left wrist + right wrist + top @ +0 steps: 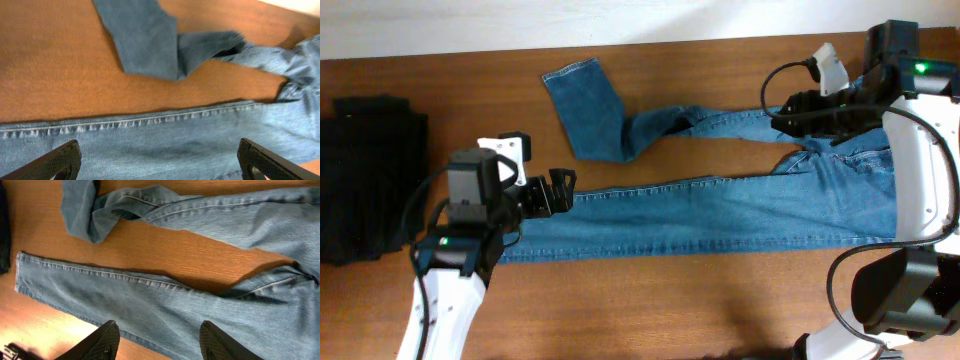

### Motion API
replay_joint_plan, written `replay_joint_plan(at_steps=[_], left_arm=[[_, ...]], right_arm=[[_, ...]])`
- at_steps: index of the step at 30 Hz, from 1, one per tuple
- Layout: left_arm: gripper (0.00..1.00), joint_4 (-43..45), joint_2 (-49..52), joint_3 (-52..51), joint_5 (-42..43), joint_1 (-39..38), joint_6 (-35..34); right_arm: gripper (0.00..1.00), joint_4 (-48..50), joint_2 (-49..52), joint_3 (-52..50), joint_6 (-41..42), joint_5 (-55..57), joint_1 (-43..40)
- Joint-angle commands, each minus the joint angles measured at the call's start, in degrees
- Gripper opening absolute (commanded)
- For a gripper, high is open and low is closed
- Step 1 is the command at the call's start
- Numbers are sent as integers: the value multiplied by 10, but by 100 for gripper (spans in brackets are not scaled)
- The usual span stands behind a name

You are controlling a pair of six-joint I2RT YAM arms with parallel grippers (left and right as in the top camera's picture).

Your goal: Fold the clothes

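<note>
Blue denim jeans (720,210) lie spread on the wooden table, waist at the right. The near leg runs straight to the left. The far leg (585,110) bends and is partly folded over itself at upper middle. My left gripper (555,190) is open and empty over the cuff end of the near leg (165,145). My right gripper (790,115) is open and empty above the crotch and upper far leg; in the right wrist view its fingers (157,342) hover over the near leg (165,305).
A black folded garment pile (365,180) sits at the table's left edge. Bare wood (650,310) lies in front of the jeans. The table's back edge meets a white wall (620,20).
</note>
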Motion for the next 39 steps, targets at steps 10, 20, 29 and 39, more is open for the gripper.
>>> replay_joint_plan(at_steps=[10, 20, 29, 39], left_arm=[[99, 1, 96, 0, -8, -2, 9], [99, 1, 122, 0, -8, -2, 9], [99, 1, 122, 0, -8, -2, 9], [99, 1, 122, 0, -8, -2, 9]], right_arm=[[79, -5, -2, -4, -6, 34, -9], [79, -24, -2, -4, -6, 129, -10], [87, 49, -2, -4, 98, 184, -32], [57, 183, -1, -4, 148, 252, -97]])
